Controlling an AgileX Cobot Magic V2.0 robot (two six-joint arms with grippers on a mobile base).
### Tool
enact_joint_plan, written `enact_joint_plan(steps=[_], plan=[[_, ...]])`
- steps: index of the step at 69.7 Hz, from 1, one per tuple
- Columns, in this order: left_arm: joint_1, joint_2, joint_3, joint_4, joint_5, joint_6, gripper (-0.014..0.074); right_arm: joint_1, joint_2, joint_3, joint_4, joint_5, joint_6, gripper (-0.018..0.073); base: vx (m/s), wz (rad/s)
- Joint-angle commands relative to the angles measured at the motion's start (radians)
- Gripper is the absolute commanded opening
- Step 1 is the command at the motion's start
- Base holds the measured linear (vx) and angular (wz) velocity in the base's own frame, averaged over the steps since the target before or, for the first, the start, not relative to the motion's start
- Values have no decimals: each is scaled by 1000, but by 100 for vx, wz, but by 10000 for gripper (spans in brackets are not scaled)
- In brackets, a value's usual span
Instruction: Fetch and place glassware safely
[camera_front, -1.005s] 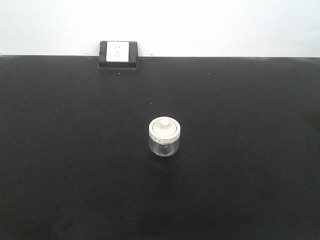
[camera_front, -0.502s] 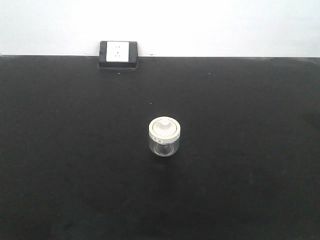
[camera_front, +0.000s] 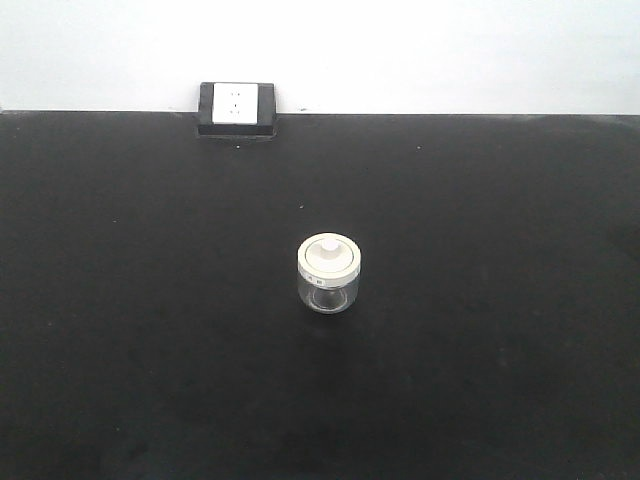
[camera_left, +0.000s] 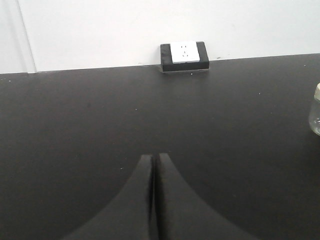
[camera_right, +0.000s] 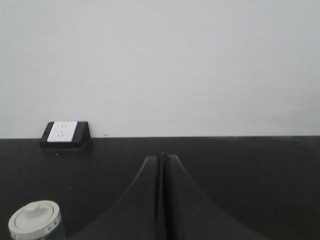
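Glass jar (camera_front: 329, 274) upright mid black table (camera_front: 150, 350), lid (camera_front: 329, 258) on, untouched. Socket box (camera_front: 237, 108) at far table edge. Left claw (camera_left: 154, 159) clenched, empty. Right claw (camera_right: 161, 159) clenched, empty.

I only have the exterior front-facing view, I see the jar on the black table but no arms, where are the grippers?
Observer: The left gripper is shut, with the glass jar at the right edge of its wrist view.
Operator: And the right one?
Observer: The right gripper is also shut; the jar sits low and to the left in its view.
Operator: Is either touching the jar?
Observer: No, both are apart from it. Each wrist camera also faces the power socket at the table's far edge.
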Motion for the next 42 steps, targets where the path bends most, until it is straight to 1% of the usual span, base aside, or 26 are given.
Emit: enact_joint_plan(steps=[1,2,3,4,5,8,9,10,11,14,19,23,27,32,42], plan=[[-7,-12,31,-12,-67,2,2,-5,28,-26,267,4,-284,-3,0,0],[-7,-12,31,-12,-67,2,2,-5,29,-26,290,13,-333,-3,0,0],[-7,-12,31,-12,-67,2,2,-5,30,-26,335,23,-382,-3,0,0],[-7,-12,31,-12,-67,2,2,-5,30,-26,380,27,-407,-3,0,0],[-7,-12,31,-12,-67,2,2,-5,31,-26,402,37,-457,-3,0,0],[-7,-12,31,-12,-67,2,2,-5,31,-26,523,59,-576,-3,0,0],[-7,-12,31,-12,-67,2,2,-5,31,-26,541,68,-621,-3,0,0],[-7,-12,31,-12,-67,2,2,-5,31,-26,595,77,-664,-3,0,0],[-7,-12,31,-12,-67,2,2,-5,31,-26,611,81,-684,-3,0,0],[-7,-12,31,-12,-67,2,2,-5,31,-26,700,98,-792,-3,0,0],[-7,-12,31,-12,-67,2,2,-8,31,-26,783,107,-907,-3,0,0],[-7,-12,31,-12,-67,2,2,-22,31,-26,841,105,-962,-3,0,0],[-7,-12,31,-12,-67,2,2,-57,29,-26,893,100,-997,-3,0,0],[-7,-12,31,-12,-67,2,2,-108,25,-15,945,81,-1016,-3,0,0],[-7,-12,31,-12,-67,2,2,-219,-32,78,1031,-22,-1030,-3,0,0]])
